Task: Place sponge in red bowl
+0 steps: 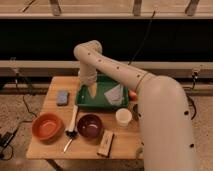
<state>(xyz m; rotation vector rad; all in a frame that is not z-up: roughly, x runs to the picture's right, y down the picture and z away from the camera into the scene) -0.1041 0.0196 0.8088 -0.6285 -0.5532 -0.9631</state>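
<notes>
The blue-grey sponge (62, 97) lies flat on the left side of the wooden table (55, 150), just left of the green tray (102, 104). The orange-red bowl (47, 126) stands near the table's front left, in front of the sponge. My gripper (92, 89) hangs pointing down over the left part of the green tray, to the right of the sponge and apart from it. Nothing shows in it.
A dark maroon bowl (90, 125) stands right of the red bowl, with a long-handled utensil (71, 127) between them. A white cup (123, 117) and a tan block (105, 143) are at the front right. A pale crumpled item (116, 93) lies in the tray, with an orange object (132, 95) at its right edge.
</notes>
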